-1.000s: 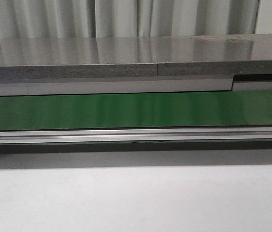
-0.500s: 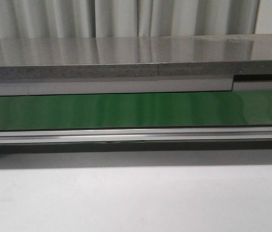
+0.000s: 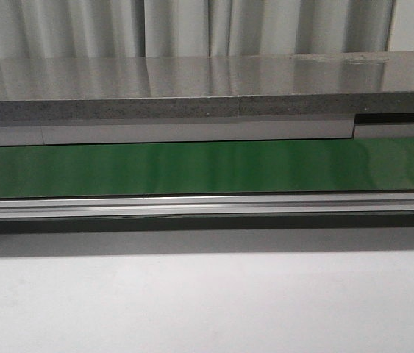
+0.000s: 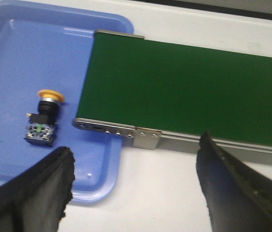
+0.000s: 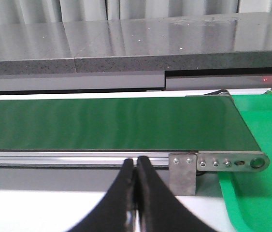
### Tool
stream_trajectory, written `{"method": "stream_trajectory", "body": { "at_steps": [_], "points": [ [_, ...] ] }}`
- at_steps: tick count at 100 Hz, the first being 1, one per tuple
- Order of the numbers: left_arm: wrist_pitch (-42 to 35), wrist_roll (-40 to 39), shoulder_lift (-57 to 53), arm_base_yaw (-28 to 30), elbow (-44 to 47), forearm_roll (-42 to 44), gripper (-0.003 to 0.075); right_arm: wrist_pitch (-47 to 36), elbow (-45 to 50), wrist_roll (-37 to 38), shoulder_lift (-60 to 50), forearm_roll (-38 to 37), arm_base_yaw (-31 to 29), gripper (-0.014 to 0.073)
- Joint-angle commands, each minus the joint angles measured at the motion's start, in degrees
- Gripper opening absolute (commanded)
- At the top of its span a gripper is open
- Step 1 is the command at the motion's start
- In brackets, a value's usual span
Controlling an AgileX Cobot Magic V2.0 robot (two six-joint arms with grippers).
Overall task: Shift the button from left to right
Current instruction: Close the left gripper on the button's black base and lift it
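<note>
The button (image 4: 44,118), a yellow round head on a dark cubic body, lies on its side in a blue tray (image 4: 34,58), seen only in the left wrist view. My left gripper (image 4: 136,166) is open and empty, its black fingers (image 4: 34,191) spread wide above the white table beside the tray's corner, short of the button. My right gripper (image 5: 136,166) is shut and empty, its tips pressed together in front of the conveyor's metal rail (image 5: 73,157). Neither gripper nor the button shows in the front view.
A green conveyor belt (image 3: 207,168) runs left to right across the table, its ends showing in the left wrist view (image 4: 189,92) and the right wrist view (image 5: 107,123). A green tray (image 5: 261,145) lies past its right end. A grey stone counter (image 3: 192,88) stands behind.
</note>
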Motion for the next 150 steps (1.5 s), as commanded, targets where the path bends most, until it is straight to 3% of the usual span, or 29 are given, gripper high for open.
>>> {"method": "stream_trajectory", "body": {
  "at_steps": [1,37,66,96,150],
  "points": [
    [-2.62,1.05,5.89,3.37,-4.91,0.39,0.0509,-4.83,-0.85,-0.26,-1.11,-0.06,0.08,-0.0067],
    [-0.02,6.22,31.0,13.55,-18.04,0.12,0.0509,-4.83,-0.85,-0.26,-1.11,-0.06,0.08,-0.0067],
    [1.23,10.96,45.01,17.75,-23.35,0.28,0.0509,-4.83,-0.85,-0.26,-1.11,-0.06,0.08,-0.0067],
    [-0.09,15.16,51.25,18.08,-25.39,-3.97,0.0489,-4.83,-0.85,-0.26,-1.11,-0.06,0.08,-0.0067],
    [1.24,16.1,57.91,18.08,-25.39,-4.99,0.0486,-4.83,-0.85,-0.26,-1.11,-0.06,0.08,-0.0067]
  ]
}}
